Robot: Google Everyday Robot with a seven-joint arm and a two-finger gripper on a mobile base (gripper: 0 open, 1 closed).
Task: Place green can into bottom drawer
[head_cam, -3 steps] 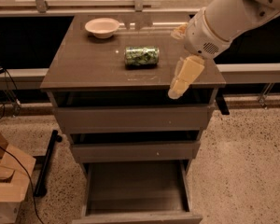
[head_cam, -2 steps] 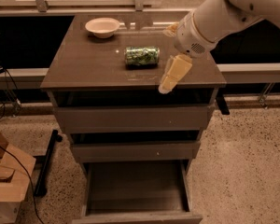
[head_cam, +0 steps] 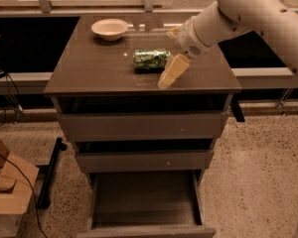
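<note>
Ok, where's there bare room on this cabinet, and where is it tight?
The bottom drawer is pulled out and bare inside. On the cabinet top, the left front, from the bowl down to the front edge, is free. Tight spot: right of centre, where the open gripper sits at the green can's right end.
</note>
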